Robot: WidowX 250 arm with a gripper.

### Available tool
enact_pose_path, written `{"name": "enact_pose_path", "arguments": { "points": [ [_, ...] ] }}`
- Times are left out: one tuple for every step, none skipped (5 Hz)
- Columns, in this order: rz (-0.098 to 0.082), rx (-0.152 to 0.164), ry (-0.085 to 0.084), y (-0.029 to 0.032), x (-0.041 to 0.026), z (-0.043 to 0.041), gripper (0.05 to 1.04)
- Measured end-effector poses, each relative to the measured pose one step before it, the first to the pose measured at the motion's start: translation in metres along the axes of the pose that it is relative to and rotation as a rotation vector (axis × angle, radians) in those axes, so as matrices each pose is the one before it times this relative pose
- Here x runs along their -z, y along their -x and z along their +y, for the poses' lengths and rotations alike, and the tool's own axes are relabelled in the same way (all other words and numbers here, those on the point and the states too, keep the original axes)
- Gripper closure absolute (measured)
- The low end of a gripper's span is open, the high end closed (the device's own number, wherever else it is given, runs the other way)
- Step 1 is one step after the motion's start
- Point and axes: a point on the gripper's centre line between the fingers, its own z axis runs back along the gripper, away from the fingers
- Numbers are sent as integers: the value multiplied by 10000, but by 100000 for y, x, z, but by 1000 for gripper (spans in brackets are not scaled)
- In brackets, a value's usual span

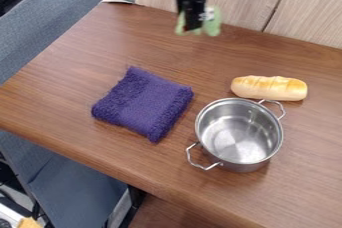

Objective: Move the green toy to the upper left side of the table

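Up top | hand grasping green toy | toy jutting out either side

A brown wooden desk stands before a pale wood-grain wall with a dark slanting seam; blue-grey fabric lines its left side.

The toy is pale green, the gripper black, the cloth purple, the pot silver, the bread golden and cream, the table brown wood-grain.
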Motion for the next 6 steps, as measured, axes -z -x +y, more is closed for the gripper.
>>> {"name": "enact_pose_path", "arguments": {
  "points": [
    [192,-1005,-340,2612,47,2324,650],
    [-102,-1266,-444,1841,-734,3959,650],
    [628,-966,-225,1267,1527,2540,650],
    [353,-625,-146,487,1335,1719,650],
    [207,-317,33,739,1355,707,650],
    [208,-192,25,68,546,102,569]
  ]
}}
